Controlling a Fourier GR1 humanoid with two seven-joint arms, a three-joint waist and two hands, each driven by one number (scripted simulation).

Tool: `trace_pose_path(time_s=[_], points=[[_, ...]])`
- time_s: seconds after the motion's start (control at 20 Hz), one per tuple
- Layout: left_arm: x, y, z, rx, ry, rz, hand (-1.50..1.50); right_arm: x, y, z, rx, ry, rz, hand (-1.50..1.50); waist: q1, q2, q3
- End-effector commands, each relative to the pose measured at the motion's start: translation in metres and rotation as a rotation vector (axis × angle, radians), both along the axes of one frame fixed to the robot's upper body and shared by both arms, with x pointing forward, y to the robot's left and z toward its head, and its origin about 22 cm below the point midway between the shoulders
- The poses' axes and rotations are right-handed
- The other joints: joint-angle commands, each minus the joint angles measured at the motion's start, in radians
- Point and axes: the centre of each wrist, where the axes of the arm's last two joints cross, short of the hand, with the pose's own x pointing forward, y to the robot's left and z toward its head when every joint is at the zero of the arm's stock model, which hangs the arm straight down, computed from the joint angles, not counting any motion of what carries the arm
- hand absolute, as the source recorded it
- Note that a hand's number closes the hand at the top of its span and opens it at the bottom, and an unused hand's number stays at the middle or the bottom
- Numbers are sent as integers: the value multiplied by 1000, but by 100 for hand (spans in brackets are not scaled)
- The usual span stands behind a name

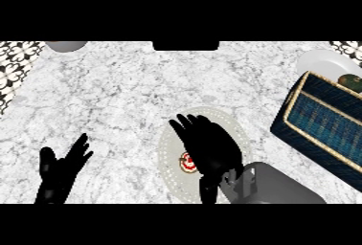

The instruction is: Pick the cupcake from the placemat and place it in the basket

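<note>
My right hand (210, 146) spread over placemat (212, 118), partly covering cupcake (188, 161); left hand (60, 168) resting open, near left; basket (326, 125) far right; risk: fingers tip cupcake closing off-centre.

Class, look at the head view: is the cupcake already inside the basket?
No. The cupcake sits on the placemat, partly under the right hand, apart from the blue basket at the right.
</note>
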Motion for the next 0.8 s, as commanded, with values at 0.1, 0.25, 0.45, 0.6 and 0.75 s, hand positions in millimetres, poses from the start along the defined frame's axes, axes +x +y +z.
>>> trace_pose_path(time_s=[0.1, 0.25, 0.45, 0.6, 0.75], points=[[5, -11, -2, 0, 65, 4, 0, -2, 14, -38, -28, -23, -22, -150, 2, 7, -9], [-6, 9, -14, 0, 75, 14, 0, 3, 0, -41, -13, -5, -30, -150, 0, 6, -9], [-6, 0, -13, 2, 73, 4, 0, 11, -1, -62, 5, -14, -16, -150, 2, 7, -9], [-9, 9, -14, -9, 61, 1, 0, 2, 39, -53, 8, -11, -22, -150, 3, 6, -10], [-7, 2, -12, -4, 74, -3, 0, 8, 18, -51, -36, 2, -8, -150, 0, 5, -10]])
